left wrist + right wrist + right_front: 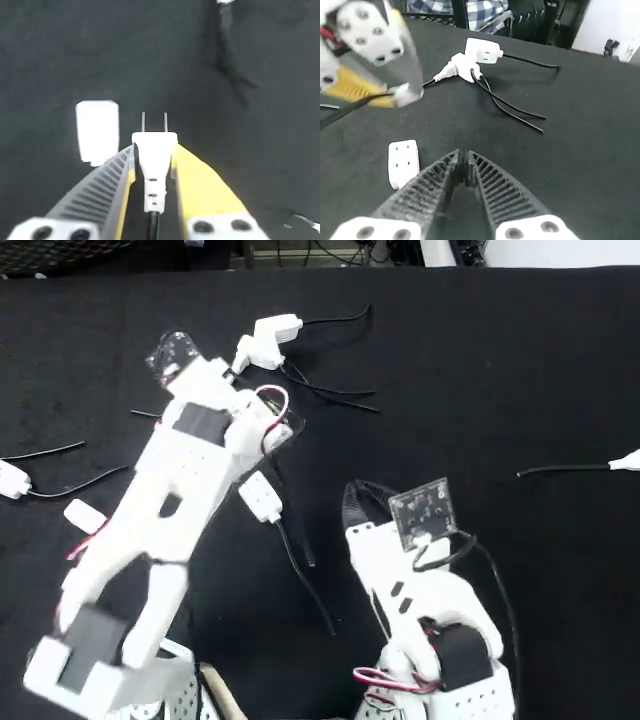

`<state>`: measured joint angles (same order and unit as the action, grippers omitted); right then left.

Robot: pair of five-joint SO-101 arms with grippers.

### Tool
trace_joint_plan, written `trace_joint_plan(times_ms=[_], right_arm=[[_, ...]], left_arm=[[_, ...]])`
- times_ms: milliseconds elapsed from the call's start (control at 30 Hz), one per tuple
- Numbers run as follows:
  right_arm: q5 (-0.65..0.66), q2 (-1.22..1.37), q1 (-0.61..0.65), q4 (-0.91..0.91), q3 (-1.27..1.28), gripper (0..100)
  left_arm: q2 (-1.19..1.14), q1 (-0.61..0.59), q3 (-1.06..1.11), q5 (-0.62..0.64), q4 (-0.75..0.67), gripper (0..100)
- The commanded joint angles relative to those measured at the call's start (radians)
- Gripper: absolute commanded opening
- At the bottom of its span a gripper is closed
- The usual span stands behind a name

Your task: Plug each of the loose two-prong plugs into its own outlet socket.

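plug (pixel 154 165) with two prongs is clamped between the fingers of the left pincer (pixel 154 148), held by its white body, with the prongs sticking out free past the fingertips and its dark cord running back between the fingers. i judge the step in hand to be carrying this plug to a socket; insertion is not yet done. a white socket (pixel 97 131) lies flat on the black counter (pixel 50 55), near the pincer but off the line of the prongs and not touching them. the next move, i think, calls for turning the wrist so both prongs face the slots, then pushing straight; the socket is light and may slide away, so the other arm could need to brace it. the right pincer (pixel 465 169) has its fingers pressed together on nothing and hangs well above the counter, some way to the right of this same socket. farther off, one joined plug and socket (pixel 268 340) lies already mated. another loose plug (pixel 12 480) rests near the counter's left edge in the high view.
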<state>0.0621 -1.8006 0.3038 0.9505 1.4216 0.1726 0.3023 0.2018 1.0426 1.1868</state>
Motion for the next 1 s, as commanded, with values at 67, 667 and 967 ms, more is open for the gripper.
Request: trace_joint_plan(times_ms=[67, 667, 967], right_arm=[[-0.017, -0.096, -0.018, -0.043, 0.019, 1.2], [-0.017, -0.096, -0.015, -0.061, 0.048, 1.2], [-0.017, -0.096, -0.02, -0.138, 0.117, 1.2]], left_arm=[[-0.29, -0.019, -0.418, 0.015, 0.371, 3], [-0.569, 0.022, -0.699, 0.032, 0.574, 3], [-0.566, 0.024, -0.615, 0.037, 0.572, 3]])
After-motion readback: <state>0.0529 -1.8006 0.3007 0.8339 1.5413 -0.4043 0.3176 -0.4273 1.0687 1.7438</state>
